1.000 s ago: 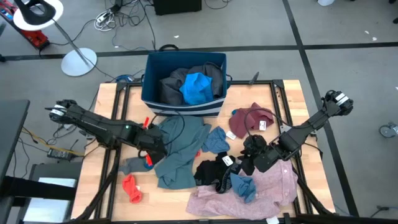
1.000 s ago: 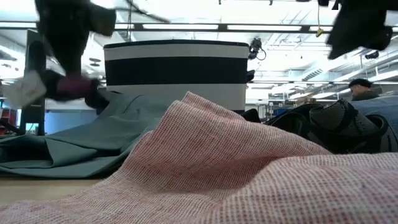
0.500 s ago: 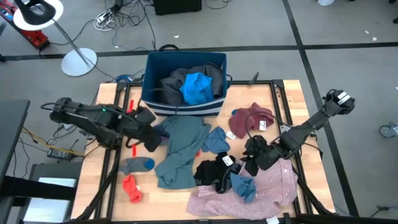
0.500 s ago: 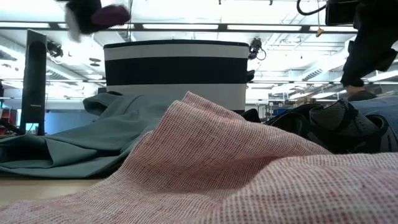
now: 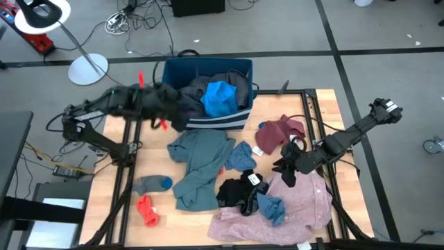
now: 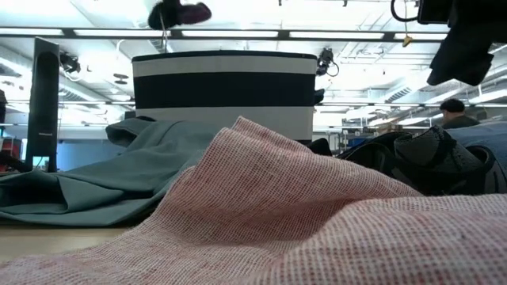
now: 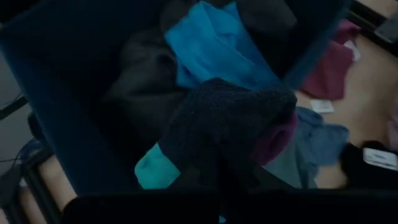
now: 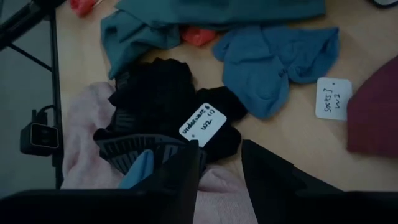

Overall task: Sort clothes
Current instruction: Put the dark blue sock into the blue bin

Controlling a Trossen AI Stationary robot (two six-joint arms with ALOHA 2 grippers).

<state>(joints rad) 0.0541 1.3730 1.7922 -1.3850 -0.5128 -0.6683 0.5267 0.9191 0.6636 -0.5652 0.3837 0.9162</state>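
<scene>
bin (image 5: 236,117) behind pile | L gripper (image 5: 168,111) clamps dark sock (image 7: 224,124) at bin edge | R gripper (image 5: 286,169) part-open, empty, above pink shirt (image 5: 298,208)

We take the bin (image 5: 206,94) at the table's (image 5: 326,104) far edge as our landmark: garments sit inside it, and the left gripper (image 5: 168,110) hangs at its left wall with a sock (image 7: 230,127). A shirt (image 5: 198,167) lies on the table just before the bin. The right gripper (image 5: 288,167) hangs before and to the right of the bin.
</scene>
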